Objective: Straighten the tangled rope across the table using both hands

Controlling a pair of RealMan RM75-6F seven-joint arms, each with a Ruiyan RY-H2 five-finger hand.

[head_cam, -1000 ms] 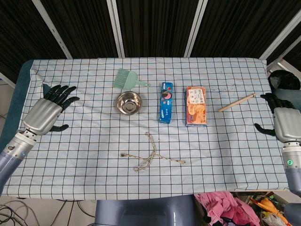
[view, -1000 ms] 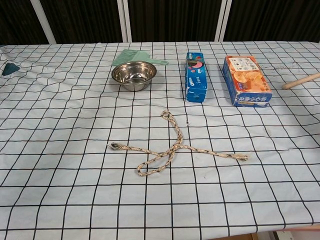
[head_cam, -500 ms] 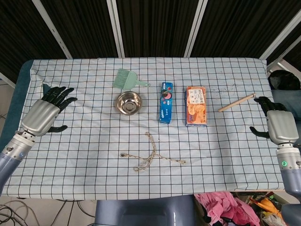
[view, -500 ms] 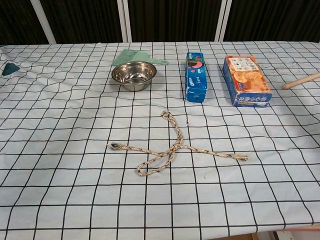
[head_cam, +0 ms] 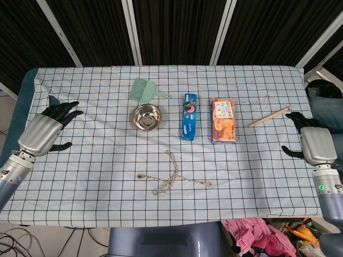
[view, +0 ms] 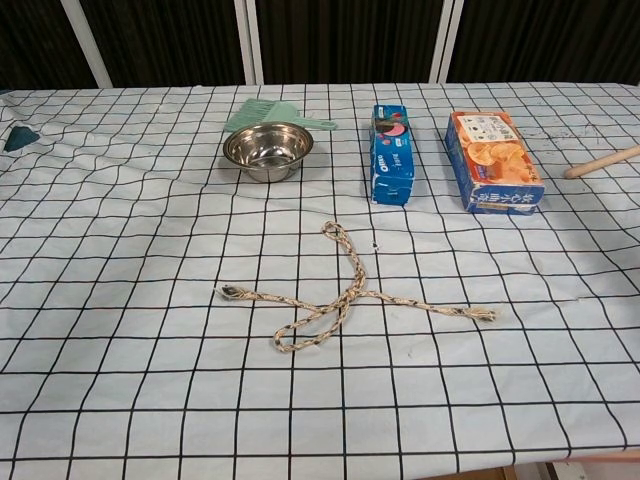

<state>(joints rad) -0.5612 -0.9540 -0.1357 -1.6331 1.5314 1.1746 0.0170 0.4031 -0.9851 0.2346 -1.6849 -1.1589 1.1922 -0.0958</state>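
A beige braided rope (head_cam: 172, 176) (view: 345, 290) lies tangled on the checked cloth near the table's front middle, crossing over itself with one end to the left and one to the right. My left hand (head_cam: 45, 128) hovers at the far left edge, fingers spread, holding nothing. My right hand (head_cam: 312, 142) hangs at the far right edge, also empty with fingers apart. Both hands are far from the rope. Neither hand shows in the chest view.
Behind the rope stand a steel bowl (head_cam: 147, 116), a green dustpan brush (head_cam: 143, 90), a blue biscuit box (head_cam: 188, 116) and an orange cracker box (head_cam: 224, 120). A wooden stick (head_cam: 269, 116) lies at the right, close to my right hand.
My left hand has drifted left toward the table edge. My right hand has moved inward to the left. The rope has not moved.
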